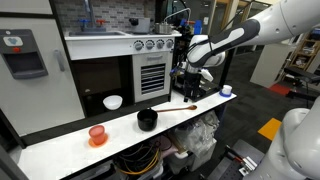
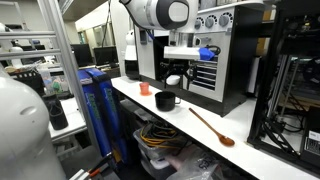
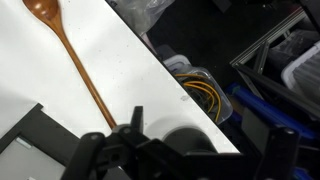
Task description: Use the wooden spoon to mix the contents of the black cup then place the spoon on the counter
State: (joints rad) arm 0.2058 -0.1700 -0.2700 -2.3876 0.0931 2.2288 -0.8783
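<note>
Along the front of the workspace ran the long white counter [image 1: 55,143], with a machine [image 1: 152,74] with round dials standing behind it. Over the counter reached the white robot arm [image 1: 236,38], coming in from the upper side in an exterior view. Its black gripper [image 1: 190,92] hung well above the counter with the jaws spread wide and nothing between them. In the wrist view it sat over the handle end of the spoon without gripping it.

A white bowl [image 1: 113,102] stood back near the machine. An orange-red cup [image 1: 97,134] stood toward one end of the counter, and the black cup [image 1: 147,120] stood upright near the middle, well apart from the gripper. The wooden spoon [image 1: 176,107] lay flat on the bare counter, outside the black cup. Its handle pointed toward that cup and its bowl end lay farther away, as both exterior views showed.
</note>
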